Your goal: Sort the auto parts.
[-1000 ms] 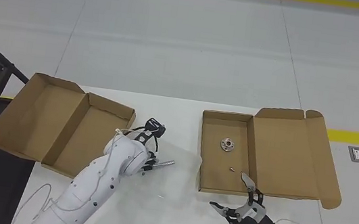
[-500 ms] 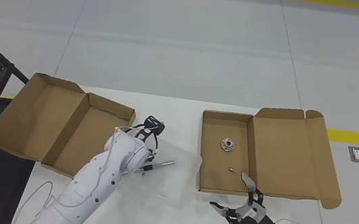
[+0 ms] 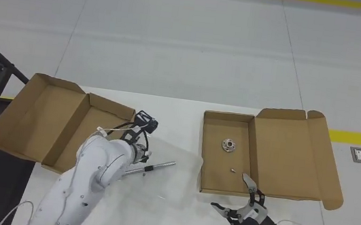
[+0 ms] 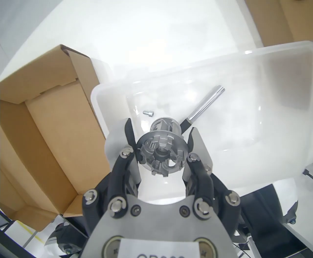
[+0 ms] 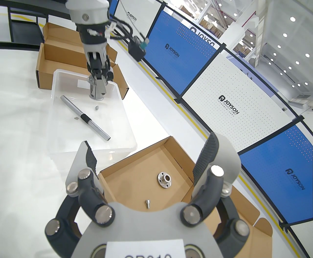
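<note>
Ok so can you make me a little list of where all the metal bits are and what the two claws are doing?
Left gripper: shut on a toothed metal hub, above the clear tray
Clear tray: holds a metal rod and a tray bolt
Right gripper: open, holding nothing, by the right box
Right box: holds a round flange and a box bolt
Left box: open, beside the tray

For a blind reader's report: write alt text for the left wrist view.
The left gripper clamps a round toothed metal part above a clear plastic tray holding a metal rod and a small bolt. An open cardboard box stands beside the tray.
</note>
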